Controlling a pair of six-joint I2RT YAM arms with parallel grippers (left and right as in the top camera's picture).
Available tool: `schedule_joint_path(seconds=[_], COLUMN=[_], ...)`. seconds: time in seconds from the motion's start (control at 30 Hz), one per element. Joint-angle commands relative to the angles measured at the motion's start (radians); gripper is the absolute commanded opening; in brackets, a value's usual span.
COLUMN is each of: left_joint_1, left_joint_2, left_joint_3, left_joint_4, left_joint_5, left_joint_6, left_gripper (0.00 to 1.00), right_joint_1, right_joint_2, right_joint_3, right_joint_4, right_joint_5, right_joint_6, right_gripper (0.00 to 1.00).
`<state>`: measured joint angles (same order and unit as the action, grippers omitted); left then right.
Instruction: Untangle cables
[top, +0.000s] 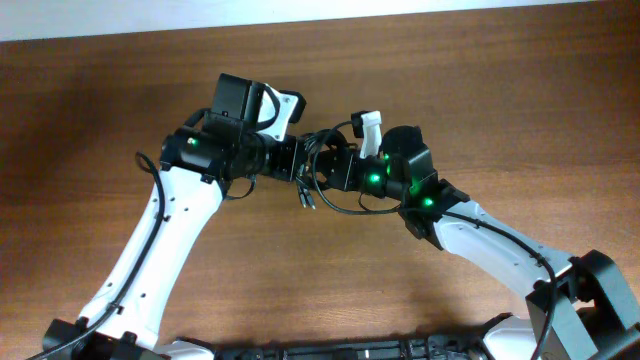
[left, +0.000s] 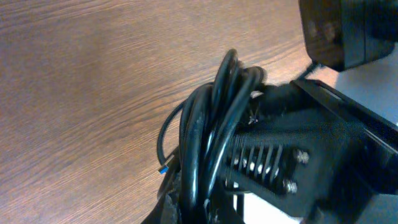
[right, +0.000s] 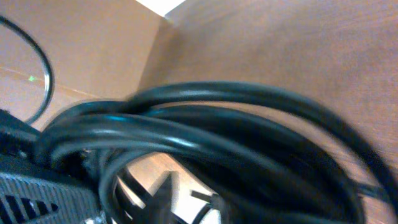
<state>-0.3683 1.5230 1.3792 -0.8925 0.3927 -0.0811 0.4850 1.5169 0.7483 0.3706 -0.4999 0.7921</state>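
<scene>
Plainly the cables sit bunched mid-table, squarely between both arms. The left gripper seems clamped on the bundle. I cannot tell whether the right gripper, equally near, grips it.

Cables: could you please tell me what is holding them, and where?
The left pincer seems to grip the cables at their bundled loops.
</scene>
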Motion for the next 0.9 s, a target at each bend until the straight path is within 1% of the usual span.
schedule_joint_path(seconds=[0.0,0.07,0.13,0.17,0.2,0.23,0.27,0.3,0.33,0.37,0.4,0.43,0.47,0.57,0.63,0.77,0.8,0.83,0.87], left_joint_1=[-0.002,0.001,0.035,0.068,0.097,0.135,0.16,0.178,0.182,0.182,0.182,0.182,0.182,0.182,0.182,0.182,0.182,0.182,0.182], left_joint_2=[-0.046,-0.046,-0.046,-0.046,-0.046,-0.046,-0.046,-0.046,-0.046,-0.046,-0.046,-0.046,-0.046,-0.046,-0.046,-0.046,-0.046,-0.046,-0.046], left_joint_3=[0.015,0.015,0.015,0.015,0.015,0.015,0.015,0.015,0.015,0.015,0.015,0.015,0.015,0.015,0.015,0.015,0.015,0.015,0.015], left_joint_4=[0.001,0.001,0.001,0.0,0.0,0.0,0.0,-0.002,-0.008,-0.019,-0.026,-0.026,-0.026,-0.026,-0.026,-0.026,-0.026,-0.026,-0.026], left_joint_5=[0.055,-0.031,-0.119,-0.189,-0.227,-0.237,-0.237,-0.235,-0.233,-0.233,-0.225,-0.186,-0.157,-0.09,-0.076,-0.036,-0.037,-0.037,-0.041], left_joint_6=[0.051,0.009,-0.13,-0.27,-0.37,-0.521,-0.632,-0.778,-0.89,-1.046,-1.138,-1.217,-1.269,-1.455,-1.527,-1.53,-1.53,-1.518,-1.408], left_gripper=[0.0,0.0,0.0,0.0,0.0,0.0,0.0,0.0,0.0,0.0,0.0,0.0,0.0,0.0,0.0,0.0,0.0,0.0,0.0], right_joint_1=[-0.011,-0.035,-0.098,-0.154,-0.185,-0.229,-0.247,-0.25,-0.243,-0.224,-0.202,-0.149,-0.114,-0.01,0.025,0.032,0.032,0.032,0.031], right_joint_2=[0.015,0.003,-0.024,-0.034,-0.034,-0.034,-0.034,-0.034,-0.034,-0.034,-0.033,-0.033,-0.033,-0.031,-0.022,0.0,0.003,0.005,0.005], right_joint_3=[0.004,0.004,0.004,0.004,0.004,0.004,0.004,0.004,0.003,0.003,0.003,0.003,0.003,0.003,0.003,0.003,0.003,0.003,0.003], right_joint_4=[0.024,0.027,0.026,0.027,0.026,0.021,0.001,-0.036,-0.058,-0.098,-0.132,-0.182,-0.189,-0.2,-0.203,-0.203,-0.203,-0.203,-0.203], right_joint_5=[0.06,-0.002,-0.114,-0.2,-0.257,-0.323,-0.343,-0.341,-0.341,-0.32,-0.283,-0.186,-0.154,0.016,0.105,0.251,0.283,0.298,0.302], right_joint_6=[-0.002,-0.002,-0.002,-0.002,-0.002,-0.002,-0.002,-0.001,-0.002,-0.001,-0.001,0.018,0.056,0.211,0.291,0.303,0.275,0.255,0.255], right_gripper=[0.35,0.38,0.38,0.73,0.78,0.84,0.86,0.88,0.89,0.91,0.91,0.97,0.98,0.98,0.99,0.99,0.99,0.99,0.99])
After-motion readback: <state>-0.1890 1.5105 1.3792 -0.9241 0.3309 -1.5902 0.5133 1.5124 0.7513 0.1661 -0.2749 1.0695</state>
